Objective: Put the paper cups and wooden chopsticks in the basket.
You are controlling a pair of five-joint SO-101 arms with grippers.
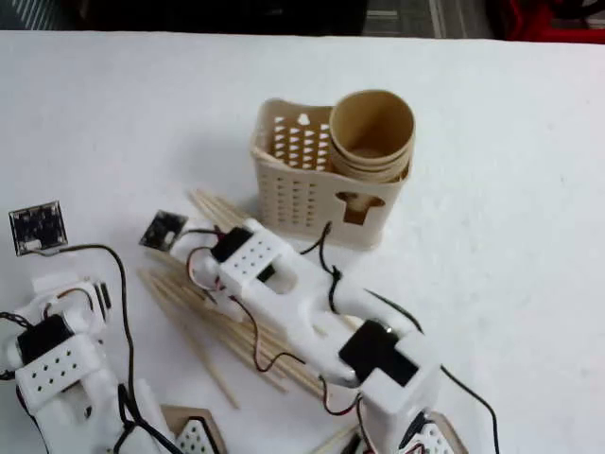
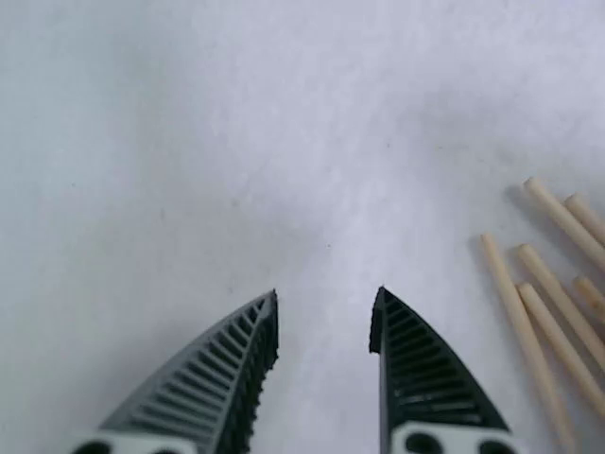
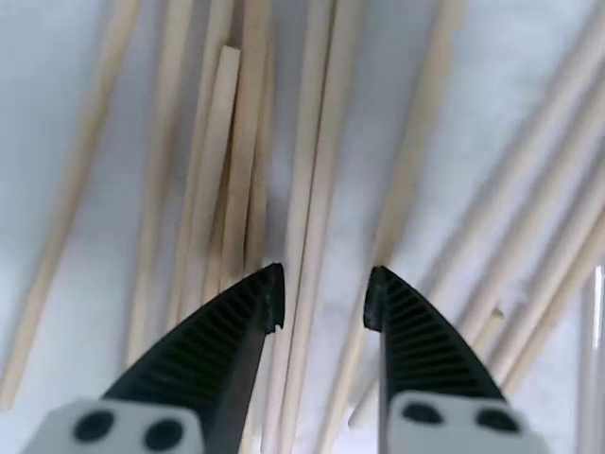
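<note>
On my left side, the left arm (image 1: 57, 364) sits low at the near corner of the table (image 1: 492, 284). Its wrist camera shows me the left claw (image 2: 324, 326) spread moderately wide with nothing between the ribbed jaws, hanging over plain white surface. The blunt ends of the wooden chopsticks (image 2: 522, 331) lie off to one side of it, near but apart from the closer jaw.

Moving toward the middle, the loose pile of chopsticks fans across the table in front of the basket, mostly running in one slanted direction with a few crossing. The right arm (image 1: 284, 284) stretches over that pile. Its right claw (image 3: 324, 303) is parted about as much as the left one and grips nothing. Two sticks run lengthwise through the gap between its jaws, with more sticks on both flanks. The tips look close to the wood, though I can't be sure they touch.

Just beyond the pile stands the cream basket (image 1: 302, 199), upright, with perforated walls. The paper cups (image 1: 371, 142) are nested in a stack in its right-hand end, slightly tilted.

To the right of the basket the white table runs wide, and its far edge crosses behind the basket against a dark background.
</note>
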